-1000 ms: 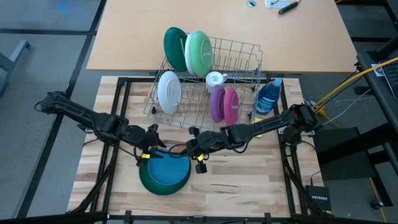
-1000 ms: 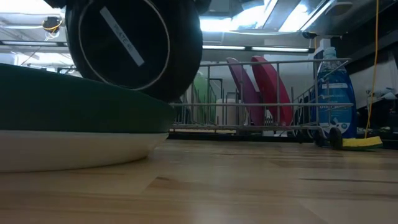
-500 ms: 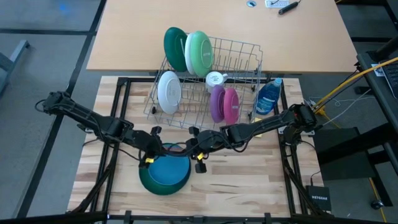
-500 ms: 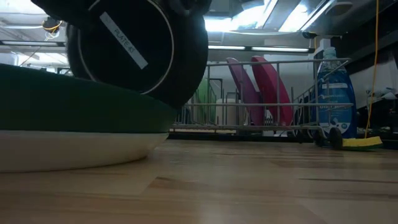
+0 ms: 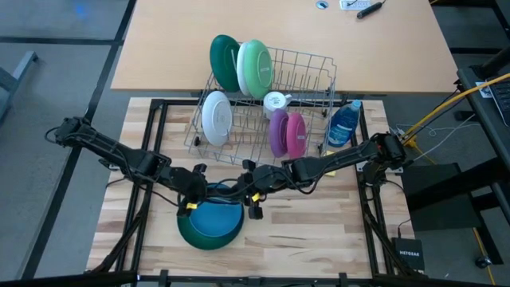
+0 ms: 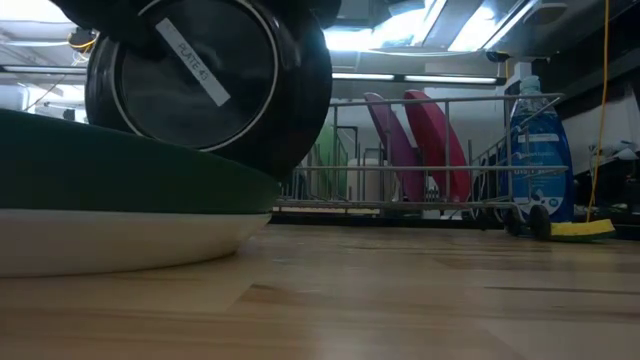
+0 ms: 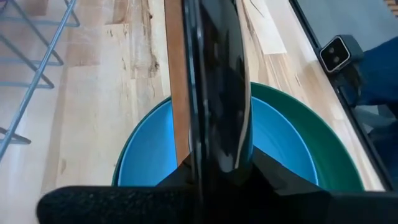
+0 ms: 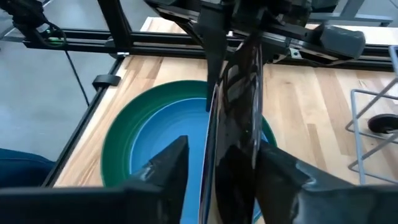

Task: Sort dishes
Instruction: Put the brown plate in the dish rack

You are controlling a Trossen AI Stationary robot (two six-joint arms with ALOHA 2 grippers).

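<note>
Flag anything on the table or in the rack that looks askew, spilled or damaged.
Nothing looks spilled or broken. The one oddity is the black plate, held on edge above the blue plate stacked in the dark green plate, between the left gripper and right gripper. The dish rack plates stand upright.

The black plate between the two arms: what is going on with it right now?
The left gripper is closed on the black plate, holding it on edge above the blue plate, which sits in a dark green dish on the table. The right gripper stands open around the plate's other side. More dishes stand in the wire rack behind.
</note>
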